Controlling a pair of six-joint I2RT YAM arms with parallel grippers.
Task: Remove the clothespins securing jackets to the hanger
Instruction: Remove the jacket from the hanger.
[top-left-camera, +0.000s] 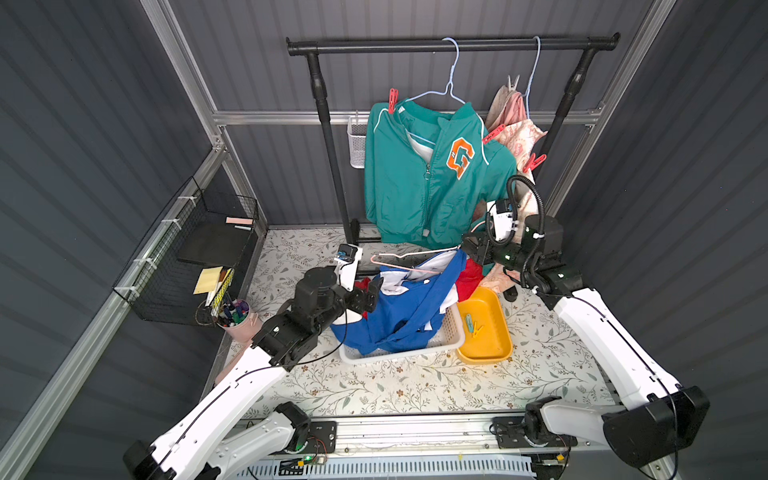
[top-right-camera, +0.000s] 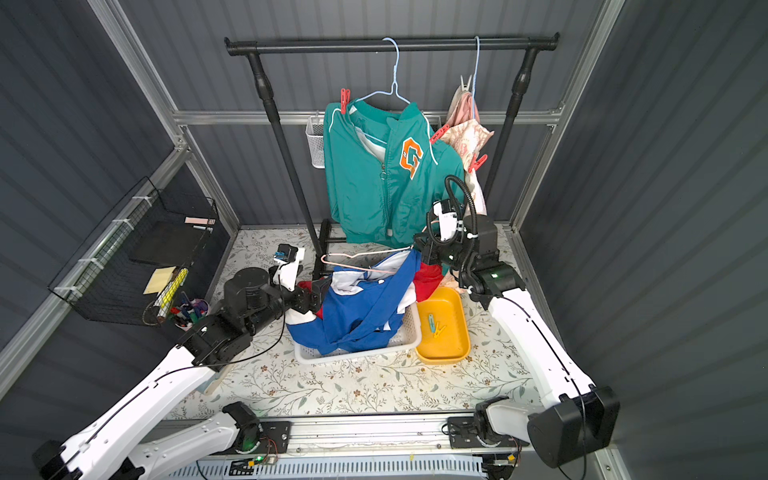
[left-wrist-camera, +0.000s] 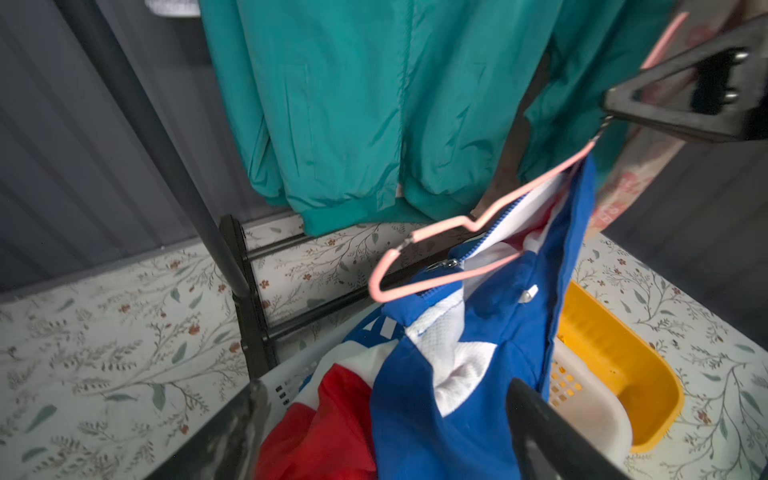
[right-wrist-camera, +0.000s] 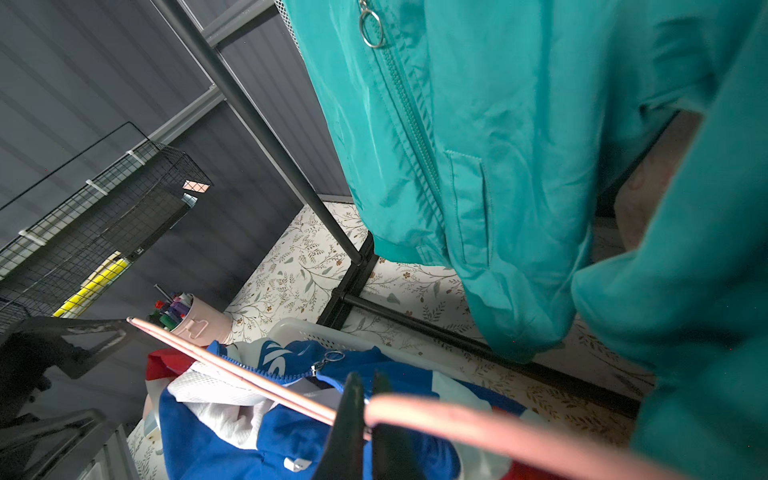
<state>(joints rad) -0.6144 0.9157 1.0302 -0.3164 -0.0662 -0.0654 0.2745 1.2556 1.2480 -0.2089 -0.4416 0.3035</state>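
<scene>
One jacket of three looks finished to me: the blue jacket (top-left-camera: 399, 316) lies slumped in the white basket (top-left-camera: 451, 332) with no pin showing, though its folds could hide one. At the basket's left rim my left gripper (top-left-camera: 371, 296) has its jaws spread wide, with cloth between them but nothing pinched. Behind the basket the teal jacket (top-left-camera: 415, 187) hangs with a red clothespin (top-left-camera: 392, 99) on its shoulder. Above the basket's back right corner my right gripper (right-wrist-camera: 368, 382) is clamped on the pink hanger (right-wrist-camera: 478, 419), which is threaded through the blue collar. Hard against the basket's right side, the yellow tray (top-left-camera: 486, 349) holds loose clothespins (top-left-camera: 471, 324). Behind and right of the basket, the cream jacket (top-left-camera: 519, 137) carries a second red pin (top-left-camera: 493, 133) at the seam with the teal one, a third red pin (top-left-camera: 534, 162) lower down and a whitish pin (top-left-camera: 513, 81) on top, so I judge four are left. In front of the basket the tabletop is open. Behind it the rack (top-left-camera: 332, 166) post, hems and hanger wire crowd any lift.
</scene>
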